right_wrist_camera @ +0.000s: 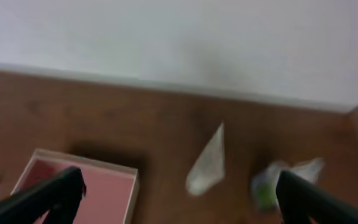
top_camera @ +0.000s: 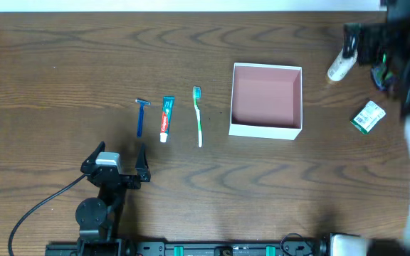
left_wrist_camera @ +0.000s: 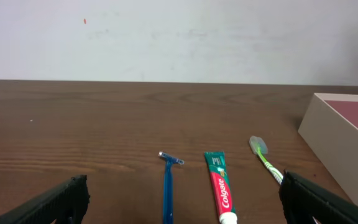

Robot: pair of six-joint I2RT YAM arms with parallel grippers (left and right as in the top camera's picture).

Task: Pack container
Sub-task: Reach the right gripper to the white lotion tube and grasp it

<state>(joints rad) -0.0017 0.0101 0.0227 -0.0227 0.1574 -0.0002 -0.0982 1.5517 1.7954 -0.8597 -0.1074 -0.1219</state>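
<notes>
The container (top_camera: 266,129), a square white box with a pink inside, stands empty right of centre; its wall shows in the left wrist view (left_wrist_camera: 337,140) and, blurred, in the right wrist view (right_wrist_camera: 86,186). A blue razor (top_camera: 140,119) (left_wrist_camera: 168,186), a toothpaste tube (top_camera: 166,119) (left_wrist_camera: 221,190) and a green toothbrush (top_camera: 198,117) (left_wrist_camera: 265,158) lie in a row to its left. My left gripper (top_camera: 119,151) (left_wrist_camera: 182,211) is open and empty, just short of the razor and toothpaste. My right gripper (top_camera: 359,43) (right_wrist_camera: 179,205) is open and empty, above a white tube (top_camera: 340,66) (right_wrist_camera: 207,163).
A small green-and-white carton (top_camera: 368,116) (right_wrist_camera: 272,180) lies right of the container, near the right arm. A black cable (top_camera: 38,206) runs from the left gripper. A white wall borders the far table edge.
</notes>
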